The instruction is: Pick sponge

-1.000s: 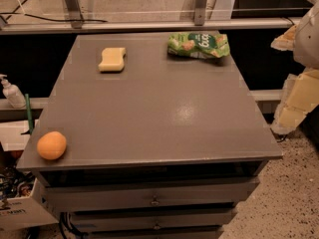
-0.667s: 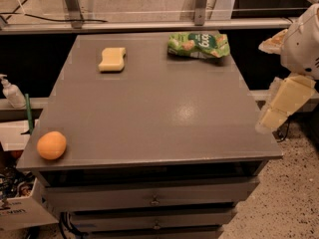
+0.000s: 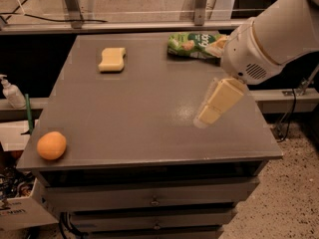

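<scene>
Sponge (image 3: 111, 59): lies flat on the grey table (image 3: 139, 108), in the far left part of the top, near the far edge and a little in from the left edge. Pale yellow, broad face up, wavy pinched sides visible. Long axis runs roughly near to far across the table, with only a slight tilt. Nothing touches it; bare tabletop all round.

Gripper (image 3: 208, 114): pale yellow, blocky, over the right half of the table, hanging from the white arm housing (image 3: 269, 39) that enters from the upper right. It slants down and toward the left of the view, tip lowest. It is wide open. It holds nothing that can be seen. Contact with the tabletop: none. Well apart from the sponge, which is across the table to the far left of it.

Other items: green snack bag (image 3: 195, 45) on the far right part of the table, just beside the arm housing in the view. Orange (image 3: 51, 145) at the near left corner, well apart from the sponge. White pump bottle (image 3: 10, 91) off the table to the left. Drawer fronts (image 3: 149, 200) below the tabletop
</scene>
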`<state>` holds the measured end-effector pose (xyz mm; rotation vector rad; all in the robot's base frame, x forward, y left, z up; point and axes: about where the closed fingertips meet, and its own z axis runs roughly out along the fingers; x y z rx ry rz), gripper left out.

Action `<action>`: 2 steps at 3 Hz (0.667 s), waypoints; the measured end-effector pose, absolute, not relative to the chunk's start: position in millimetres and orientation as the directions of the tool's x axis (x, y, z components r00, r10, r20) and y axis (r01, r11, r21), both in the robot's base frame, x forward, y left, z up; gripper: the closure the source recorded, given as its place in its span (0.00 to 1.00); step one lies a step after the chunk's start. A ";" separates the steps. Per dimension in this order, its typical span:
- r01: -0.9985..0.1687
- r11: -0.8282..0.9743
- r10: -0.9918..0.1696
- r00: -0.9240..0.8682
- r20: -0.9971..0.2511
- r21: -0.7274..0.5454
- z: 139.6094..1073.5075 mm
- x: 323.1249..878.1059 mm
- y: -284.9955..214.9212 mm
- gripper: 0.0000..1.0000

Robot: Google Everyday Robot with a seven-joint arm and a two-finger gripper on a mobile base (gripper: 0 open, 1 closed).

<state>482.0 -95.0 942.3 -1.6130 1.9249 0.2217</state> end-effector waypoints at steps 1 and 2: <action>-0.937 0.244 -0.835 -0.071 -0.546 -0.250 942.4 481.9 -94.9 0.00; -0.937 0.228 -0.819 -0.038 -0.572 -0.263 939.1 491.3 -78.6 0.00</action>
